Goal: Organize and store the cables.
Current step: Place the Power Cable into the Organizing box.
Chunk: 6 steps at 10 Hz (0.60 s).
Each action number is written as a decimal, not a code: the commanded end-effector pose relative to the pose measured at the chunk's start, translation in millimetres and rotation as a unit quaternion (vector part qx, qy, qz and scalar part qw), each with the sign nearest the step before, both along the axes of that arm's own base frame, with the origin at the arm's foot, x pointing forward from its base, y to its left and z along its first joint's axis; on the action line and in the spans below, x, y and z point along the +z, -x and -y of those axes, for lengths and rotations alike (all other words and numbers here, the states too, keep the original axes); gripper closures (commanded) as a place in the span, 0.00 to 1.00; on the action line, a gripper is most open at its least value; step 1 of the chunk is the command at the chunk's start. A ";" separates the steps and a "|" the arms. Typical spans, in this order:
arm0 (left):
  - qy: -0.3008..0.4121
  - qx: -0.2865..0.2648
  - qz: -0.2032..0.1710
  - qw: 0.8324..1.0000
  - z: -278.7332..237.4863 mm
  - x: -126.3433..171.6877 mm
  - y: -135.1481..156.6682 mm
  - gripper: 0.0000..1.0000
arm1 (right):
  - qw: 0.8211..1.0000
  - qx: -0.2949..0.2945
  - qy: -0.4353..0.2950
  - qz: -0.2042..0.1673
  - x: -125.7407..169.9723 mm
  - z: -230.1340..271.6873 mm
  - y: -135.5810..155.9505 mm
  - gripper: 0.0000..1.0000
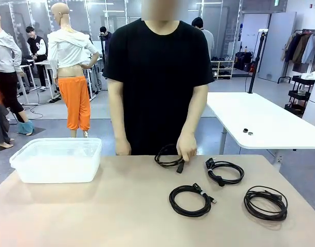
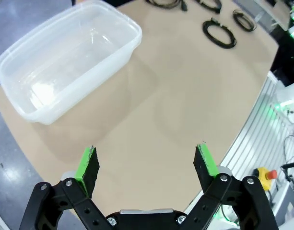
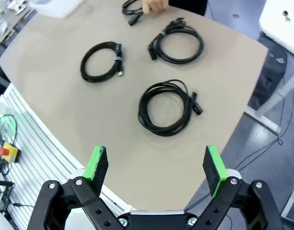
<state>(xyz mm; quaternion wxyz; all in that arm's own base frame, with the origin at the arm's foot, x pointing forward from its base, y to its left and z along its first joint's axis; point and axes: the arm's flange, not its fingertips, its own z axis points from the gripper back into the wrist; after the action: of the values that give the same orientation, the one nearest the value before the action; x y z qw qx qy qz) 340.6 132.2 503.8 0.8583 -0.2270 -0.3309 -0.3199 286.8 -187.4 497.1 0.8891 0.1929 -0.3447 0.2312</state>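
Now both pairs of jaws gape wide, empty, the cables (image 3: pixel 161 130) lying well ahead of them.

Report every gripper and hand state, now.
Left gripper: open, empty.
Right gripper: open, empty.
Person's left hand: on the far cable.
Person's right hand: nothing visible in it.

Open-plan robotics lab. White worktable (image 1: pixel 260 121), grey floor (image 1: pixel 44 116), black trolley (image 1: pixel 300 95), garment rail (image 1: pixel 302 46) at back; yellow emergency-stop box (image 3: pixel 6 152) beside the tan table (image 1: pixel 121 216).
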 end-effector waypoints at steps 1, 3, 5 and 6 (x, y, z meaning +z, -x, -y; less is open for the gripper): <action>-0.007 -0.002 0.000 1.000 -3.6 1.0 0.6 0.00 | 1.000 0.018 -0.005 -0.003 -0.6 -6.9 -1.1 0.00; -0.007 -0.002 0.000 1.000 -3.6 1.0 0.6 0.00 | 1.000 0.018 -0.005 -0.003 -0.6 -6.9 -1.1 0.00; -0.007 -0.002 0.000 1.000 -3.6 1.0 0.6 0.00 | 1.000 0.018 -0.005 -0.003 -0.6 -6.9 -1.1 0.00; -0.007 -0.002 0.000 1.000 -3.6 1.0 0.6 0.00 | 1.000 0.018 -0.005 -0.003 -0.6 -6.9 -1.1 0.00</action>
<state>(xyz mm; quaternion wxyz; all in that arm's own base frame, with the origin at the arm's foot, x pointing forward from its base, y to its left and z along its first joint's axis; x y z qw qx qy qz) 338.9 134.0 504.9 0.8611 -0.2222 -0.3300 -0.3167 286.8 -181.2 496.3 0.8895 0.1999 -0.3340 0.2394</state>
